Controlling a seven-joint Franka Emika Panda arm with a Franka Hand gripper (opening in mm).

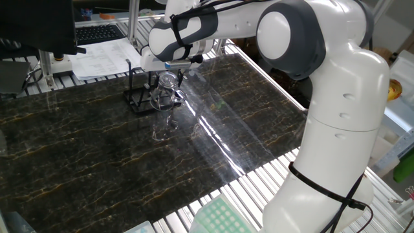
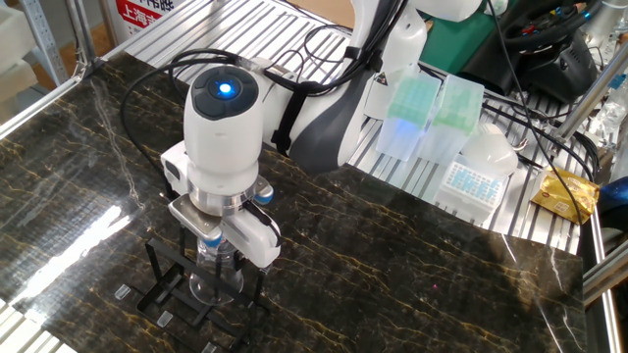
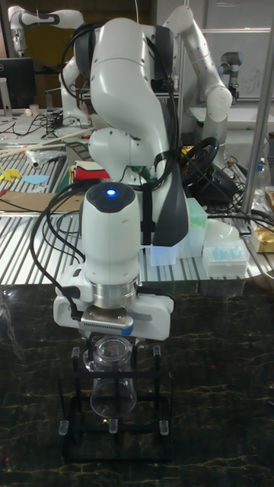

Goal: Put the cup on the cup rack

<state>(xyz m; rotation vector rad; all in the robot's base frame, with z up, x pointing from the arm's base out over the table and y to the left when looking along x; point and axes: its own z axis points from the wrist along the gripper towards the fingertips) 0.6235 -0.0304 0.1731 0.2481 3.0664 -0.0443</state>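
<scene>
1. Over the rack [image 3: 114, 426], the gripper [image 3: 114, 344] hangs pointing straight down, its fingers pinching the glass.
2. The cup sits directly under the gripper, within the rack's pegs, its round end facing up toward the tall fixed camera. In one fixed view the cup [image 1: 165, 90] shows as clear glass against the rack [image 1: 139, 97], just below the gripper [image 1: 169, 72].
3. In the other fixed view the cup [image 2: 218, 270] stands between upright pegs of the rack [image 2: 182, 294], beneath the gripper [image 2: 221, 245].
4. The rack rests on the dark marbled table [image 1: 97, 149], near its far edge.
5. Beyond the table lie pipette-tip boxes [image 2: 432, 108] on the metal slats.
</scene>
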